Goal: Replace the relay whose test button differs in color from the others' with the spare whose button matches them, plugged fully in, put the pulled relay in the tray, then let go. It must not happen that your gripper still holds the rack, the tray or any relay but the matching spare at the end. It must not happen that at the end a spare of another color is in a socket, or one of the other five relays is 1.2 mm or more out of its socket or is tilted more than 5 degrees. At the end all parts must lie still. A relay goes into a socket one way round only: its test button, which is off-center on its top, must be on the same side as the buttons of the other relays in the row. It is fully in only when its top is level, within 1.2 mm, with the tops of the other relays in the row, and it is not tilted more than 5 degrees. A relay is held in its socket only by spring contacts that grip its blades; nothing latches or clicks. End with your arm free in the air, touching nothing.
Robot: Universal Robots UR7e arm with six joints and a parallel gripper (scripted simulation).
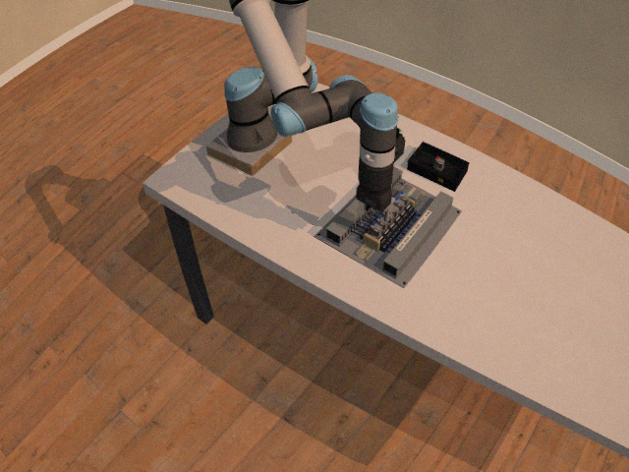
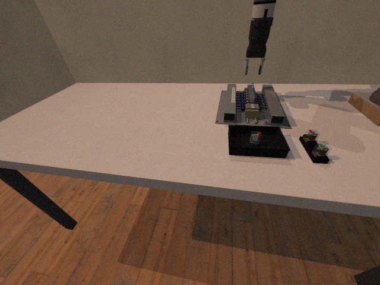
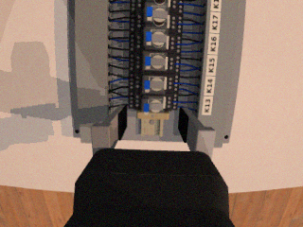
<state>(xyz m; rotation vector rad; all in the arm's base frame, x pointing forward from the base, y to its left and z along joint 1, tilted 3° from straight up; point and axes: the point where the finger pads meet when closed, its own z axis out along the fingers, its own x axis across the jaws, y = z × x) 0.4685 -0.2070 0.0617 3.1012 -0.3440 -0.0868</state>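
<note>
The grey relay panel [image 3: 148, 51] holds a row of several relays [image 3: 155, 38], and every button I can see on them is blue. My gripper [image 3: 152, 116] is open and empty. It hangs well above the near end of the row, over a beige block [image 3: 151, 125]. In the exterior view the gripper [image 2: 253, 69] stands clear above the panel [image 2: 251, 104]. A relay with a red button [image 2: 255, 138] lies in the black tray [image 2: 260, 143]. In the top view the gripper [image 1: 372, 206] is over the panel [image 1: 388, 228], with the tray [image 1: 437, 165] behind it.
A black holder [image 2: 313, 147] to the right of the tray carries two spare relays, one with a red button [image 2: 310, 135] and one with a green button [image 2: 322, 148]. The arm's wooden base block [image 1: 249, 149] stands at the table's far left corner.
</note>
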